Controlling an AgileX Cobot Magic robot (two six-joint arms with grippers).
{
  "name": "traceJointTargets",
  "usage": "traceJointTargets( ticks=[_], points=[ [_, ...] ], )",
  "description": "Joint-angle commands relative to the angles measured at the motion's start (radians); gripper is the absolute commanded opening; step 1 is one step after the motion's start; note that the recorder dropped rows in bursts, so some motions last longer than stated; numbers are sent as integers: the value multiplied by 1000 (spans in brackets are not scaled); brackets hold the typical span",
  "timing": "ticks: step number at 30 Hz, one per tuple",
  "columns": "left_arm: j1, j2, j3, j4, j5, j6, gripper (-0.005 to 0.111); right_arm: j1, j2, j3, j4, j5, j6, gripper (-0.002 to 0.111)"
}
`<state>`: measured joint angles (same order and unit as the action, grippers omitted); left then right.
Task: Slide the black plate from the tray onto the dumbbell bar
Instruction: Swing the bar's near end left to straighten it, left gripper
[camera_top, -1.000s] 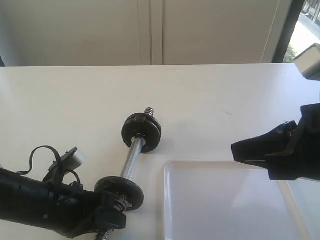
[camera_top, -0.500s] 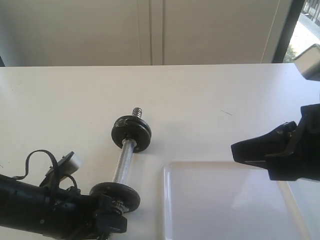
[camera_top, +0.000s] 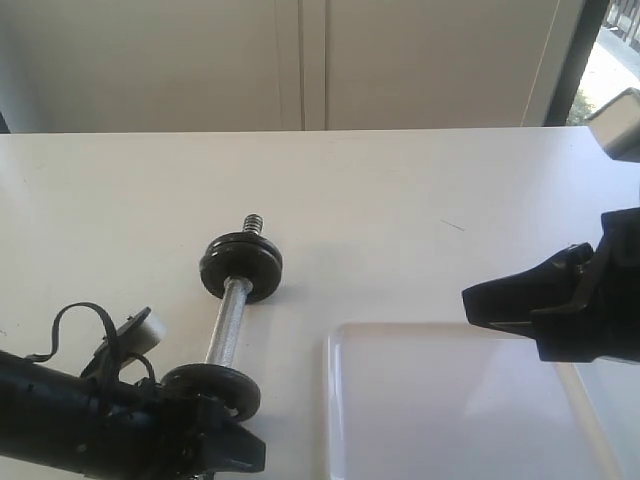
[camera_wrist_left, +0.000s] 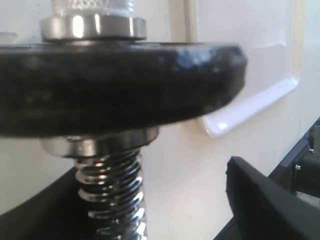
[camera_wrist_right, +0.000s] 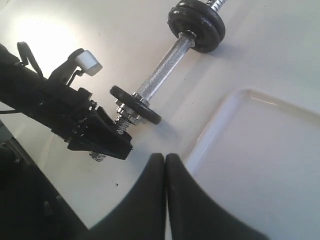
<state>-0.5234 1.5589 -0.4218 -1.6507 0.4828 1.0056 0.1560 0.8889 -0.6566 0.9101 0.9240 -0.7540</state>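
dumbbell bar (camera_top: 225, 325) on white table (camera_top: 400, 190), just beside tray (camera_top: 335, 345); black plate (camera_top: 240, 268) at its far end, another disc (camera_top: 210, 385) nearer left gripper (camera_wrist_left: 155, 175), whose fingers flank the threaded end, grip unclear. right gripper (camera_wrist_right: 165, 161) closed, empty, over the tray.

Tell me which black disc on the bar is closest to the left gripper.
The near-end disc, beside the left gripper; the far-end disc sits up the bar, away from it.
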Motion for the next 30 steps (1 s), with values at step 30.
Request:
traceJointTargets(
  ticks=[30],
  points=[
    [127, -105, -13, 311, 150, -196, 74, -5, 2, 2, 6, 11, -2, 0]
  ],
)
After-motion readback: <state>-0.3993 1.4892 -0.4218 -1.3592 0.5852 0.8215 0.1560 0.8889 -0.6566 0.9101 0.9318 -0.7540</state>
